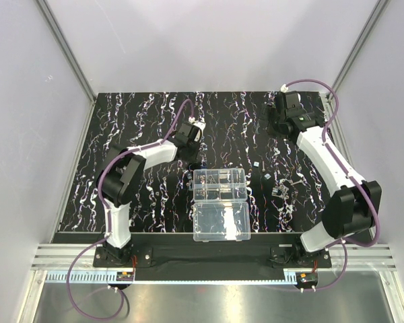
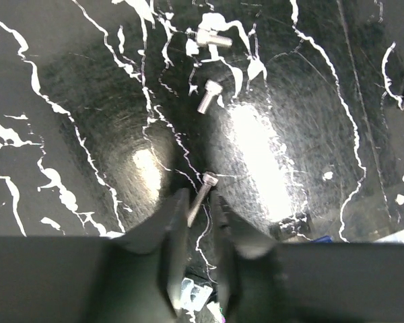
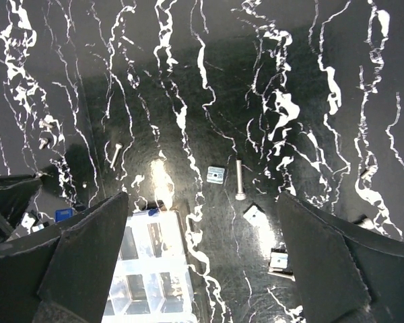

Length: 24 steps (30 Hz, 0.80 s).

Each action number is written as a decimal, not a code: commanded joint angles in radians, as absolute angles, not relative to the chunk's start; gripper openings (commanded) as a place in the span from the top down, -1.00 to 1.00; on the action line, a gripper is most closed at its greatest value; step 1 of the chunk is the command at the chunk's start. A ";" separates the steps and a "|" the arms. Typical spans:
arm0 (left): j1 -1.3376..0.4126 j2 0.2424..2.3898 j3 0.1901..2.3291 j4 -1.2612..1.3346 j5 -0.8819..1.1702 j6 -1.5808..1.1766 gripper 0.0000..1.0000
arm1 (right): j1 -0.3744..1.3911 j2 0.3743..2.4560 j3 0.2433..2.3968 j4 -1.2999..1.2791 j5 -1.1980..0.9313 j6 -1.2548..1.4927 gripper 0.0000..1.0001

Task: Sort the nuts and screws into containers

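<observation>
Your left gripper (image 2: 198,202) hangs low over the mat (image 2: 67,101), jaws set narrow on either side of one screw (image 2: 200,196). Its shaft runs along the gap, so the fingers (image 2: 172,232) can take it across its width, but you cannot tell whether they pinch it yet. Two more screws (image 2: 209,96) lie just beyond, apart from it. In the middle the organizer box (image 1: 220,185) sits with its lid (image 1: 221,221) laid open toward you and its cells (image 1: 219,178) facing up, probably so either arm can drop parts in. Your right gripper (image 3: 202,202) stands wide and holds nothing, above a long screw (image 3: 239,178) and square nuts (image 3: 217,175) near the box.
</observation>
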<state>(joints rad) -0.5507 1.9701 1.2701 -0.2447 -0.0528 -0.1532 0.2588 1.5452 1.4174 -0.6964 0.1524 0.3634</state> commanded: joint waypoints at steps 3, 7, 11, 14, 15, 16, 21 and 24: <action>-0.554 1.991 1.252 -0.253 -0.060 -0.158 0.74 | 0.252 1.486 1.437 -0.703 0.202 0.350 -0.99; -0.554 1.968 1.232 -0.224 -0.086 -0.182 0.89 | 0.252 1.480 1.428 -0.701 0.204 0.351 -0.99; -0.554 1.893 1.190 -0.160 -0.089 -0.216 0.98 | 0.250 1.483 1.414 -0.696 0.218 0.370 -0.99; -0.552 1.823 1.170 -0.111 -0.104 -0.255 1.00 | 0.221 1.500 1.404 -0.707 0.203 0.416 -0.99; -0.552 1.772 1.169 -0.107 -0.112 -0.264 1.00 | 0.212 1.511 1.393 -0.710 0.171 0.426 -0.99; -0.555 1.749 1.166 -0.104 -0.112 -0.288 1.00 | 0.193 1.511 1.384 -0.706 0.155 0.439 -0.99; -0.597 1.574 1.108 -0.113 -0.094 -0.325 1.00 | 0.160 1.490 1.318 -0.669 0.112 0.454 -1.00; -0.664 1.526 1.075 -0.141 -0.089 -0.330 1.00 | 0.146 1.480 1.299 -0.667 0.117 0.454 -0.99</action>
